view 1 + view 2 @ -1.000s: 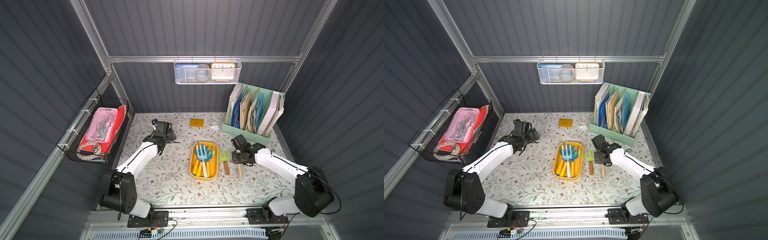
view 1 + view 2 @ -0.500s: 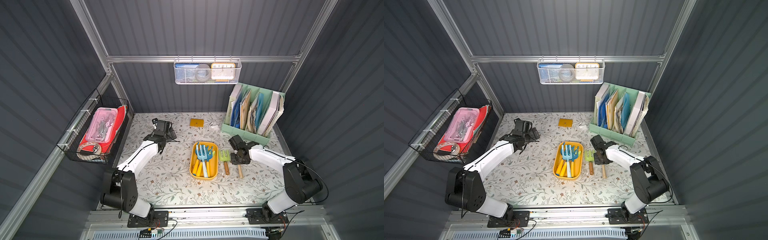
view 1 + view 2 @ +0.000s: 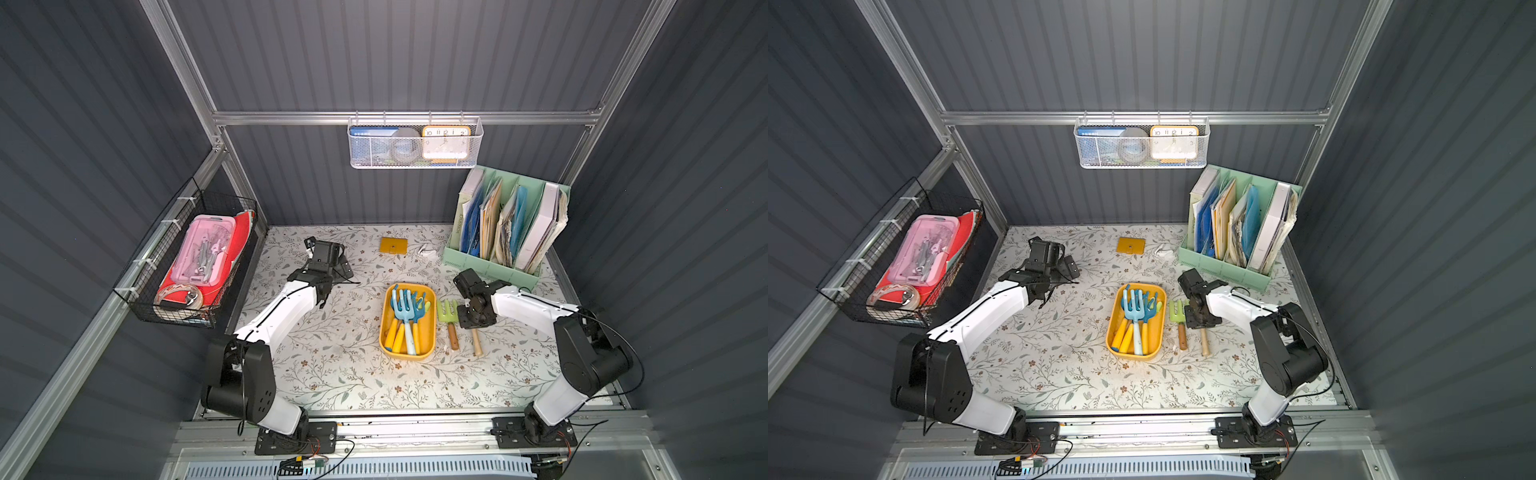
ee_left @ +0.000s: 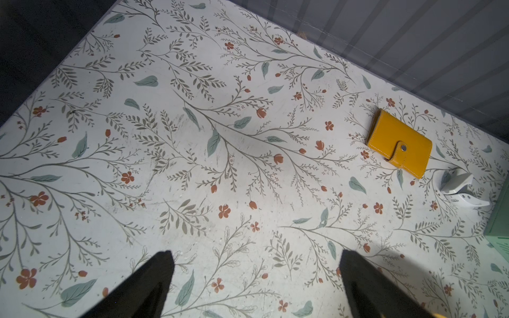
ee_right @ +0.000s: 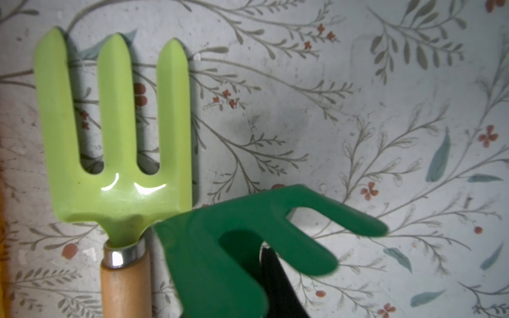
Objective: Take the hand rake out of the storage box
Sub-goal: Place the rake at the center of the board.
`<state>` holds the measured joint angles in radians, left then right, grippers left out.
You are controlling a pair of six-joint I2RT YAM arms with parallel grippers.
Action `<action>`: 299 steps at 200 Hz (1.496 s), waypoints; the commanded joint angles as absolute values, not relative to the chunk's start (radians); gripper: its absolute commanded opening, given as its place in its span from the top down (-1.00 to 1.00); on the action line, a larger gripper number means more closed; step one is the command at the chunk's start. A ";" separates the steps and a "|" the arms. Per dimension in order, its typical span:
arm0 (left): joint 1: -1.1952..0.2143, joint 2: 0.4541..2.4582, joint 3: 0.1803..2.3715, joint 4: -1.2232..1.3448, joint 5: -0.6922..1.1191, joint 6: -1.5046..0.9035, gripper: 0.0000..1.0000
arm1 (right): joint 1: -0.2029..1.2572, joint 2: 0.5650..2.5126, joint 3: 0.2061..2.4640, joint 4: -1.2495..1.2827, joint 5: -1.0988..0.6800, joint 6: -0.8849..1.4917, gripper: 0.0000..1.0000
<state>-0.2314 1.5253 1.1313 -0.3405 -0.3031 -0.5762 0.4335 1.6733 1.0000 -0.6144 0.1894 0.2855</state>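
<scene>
1. Box: mustard-yellow tub at mid-table, long side running front to back. Blue-headed tools with yellow handles lie inside.
2. Rake: dark green head, bent tines, pale wooden handle. It is outside the box, over the table on the box's right.
3. Right gripper: clenched on the rake near its head. In both top views the handle end pokes out from under it toward the front edge. Cannot tell whether the handle touches the table.
4. Fork: light green, three straight tines, metal collar, wooden handle. It lies flat on the table between box and rake, just beside each. In the right wrist view the rake head overlaps its shoulder.
5. Left gripper: released, jaws wide with nothing between them, over bare table at back left, well apart from the box.
6. Wallet: yellow, strap snapped, near the back wall. A small white object lies just beside it.
7. Organiser: mint green, back right, packed with folders.
</scene>
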 commanded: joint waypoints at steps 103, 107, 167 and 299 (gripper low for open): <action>-0.237 1.530 1.185 -0.388 -0.322 -0.555 -1.00 | 0.433 1.762 1.072 -0.659 0.212 0.264 0.63; -0.237 1.529 1.187 -0.388 -0.322 -0.555 -1.00 | 0.432 1.764 1.073 -0.661 0.217 0.264 0.62; -0.238 1.529 1.203 -0.396 -0.326 -0.551 -1.00 | 0.421 1.779 1.082 -0.695 0.271 0.232 0.60; -0.238 1.519 1.192 -0.399 -0.337 -0.555 -1.00 | 0.405 1.836 1.104 -0.697 0.243 0.199 0.33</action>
